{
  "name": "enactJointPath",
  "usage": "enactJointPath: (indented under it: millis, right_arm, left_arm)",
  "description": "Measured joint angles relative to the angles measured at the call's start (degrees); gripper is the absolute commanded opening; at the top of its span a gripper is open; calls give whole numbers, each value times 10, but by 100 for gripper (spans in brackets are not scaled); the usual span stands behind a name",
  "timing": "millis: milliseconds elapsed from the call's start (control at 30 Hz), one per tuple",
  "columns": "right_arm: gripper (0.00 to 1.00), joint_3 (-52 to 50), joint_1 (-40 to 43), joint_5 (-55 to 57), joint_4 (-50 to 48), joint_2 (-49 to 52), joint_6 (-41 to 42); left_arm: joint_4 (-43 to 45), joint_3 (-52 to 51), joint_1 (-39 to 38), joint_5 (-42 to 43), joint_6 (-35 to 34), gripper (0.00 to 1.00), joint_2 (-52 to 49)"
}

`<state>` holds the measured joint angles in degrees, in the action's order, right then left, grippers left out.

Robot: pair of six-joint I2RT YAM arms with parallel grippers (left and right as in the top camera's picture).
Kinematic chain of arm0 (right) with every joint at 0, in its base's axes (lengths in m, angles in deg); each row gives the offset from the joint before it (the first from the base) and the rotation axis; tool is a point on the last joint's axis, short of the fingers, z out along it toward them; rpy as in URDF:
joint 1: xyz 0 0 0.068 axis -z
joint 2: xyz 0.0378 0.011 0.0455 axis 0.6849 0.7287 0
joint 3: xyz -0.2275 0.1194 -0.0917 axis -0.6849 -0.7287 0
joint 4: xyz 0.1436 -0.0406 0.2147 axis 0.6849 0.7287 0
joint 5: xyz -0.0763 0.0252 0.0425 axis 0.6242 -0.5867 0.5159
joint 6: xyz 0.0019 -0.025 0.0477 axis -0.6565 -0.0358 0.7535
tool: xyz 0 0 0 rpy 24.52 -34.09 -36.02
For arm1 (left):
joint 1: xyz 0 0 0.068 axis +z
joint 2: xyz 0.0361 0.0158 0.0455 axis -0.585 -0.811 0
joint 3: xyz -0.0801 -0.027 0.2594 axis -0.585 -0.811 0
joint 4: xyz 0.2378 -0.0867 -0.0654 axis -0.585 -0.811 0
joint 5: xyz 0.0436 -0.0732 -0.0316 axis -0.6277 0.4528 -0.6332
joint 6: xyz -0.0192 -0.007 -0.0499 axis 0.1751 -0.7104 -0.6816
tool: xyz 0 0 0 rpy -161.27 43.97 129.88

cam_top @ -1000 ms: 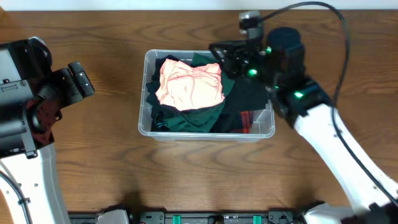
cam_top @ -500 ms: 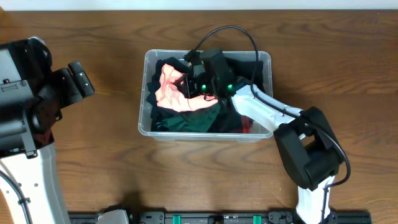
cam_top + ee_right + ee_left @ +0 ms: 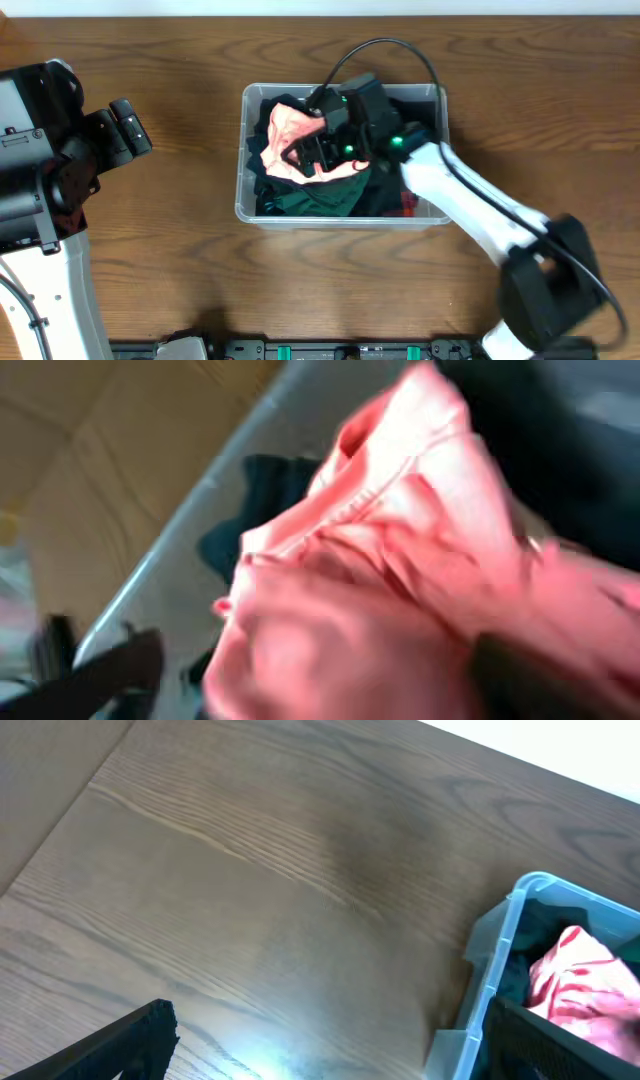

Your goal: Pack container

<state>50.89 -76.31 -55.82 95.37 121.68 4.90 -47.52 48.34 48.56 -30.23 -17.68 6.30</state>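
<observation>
No legible text, labels, brands or numbers anywhere, container included

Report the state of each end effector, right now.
Left end effector: open, holding nothing.
Right end effector: open, fingers spread either side of the pink garment in the container.

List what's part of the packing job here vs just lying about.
Job: container, pink garment, dark green garment, black garment, right gripper over the pink one.
Idle: left gripper, apart from the container; table.
</observation>
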Motion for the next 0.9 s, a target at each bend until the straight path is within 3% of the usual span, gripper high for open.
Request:
enactJointPath:
  millis: [200,467,633,900]
  right_arm:
    - [99,-3,20,72,19,-136,-62]
    - [99,-3,79,127,71,-302,-86]
    - [99,-3,112,176,130,-361,-94]
    - [99,-3,232,271,181,-409,-103]
  left_arm:
    - [0,0,0,0,0,98,0]
    - [0,0,0,0,0,98,0]
    - [0,0,0,0,0,98,0]
    - [0,0,0,0,0,98,0]
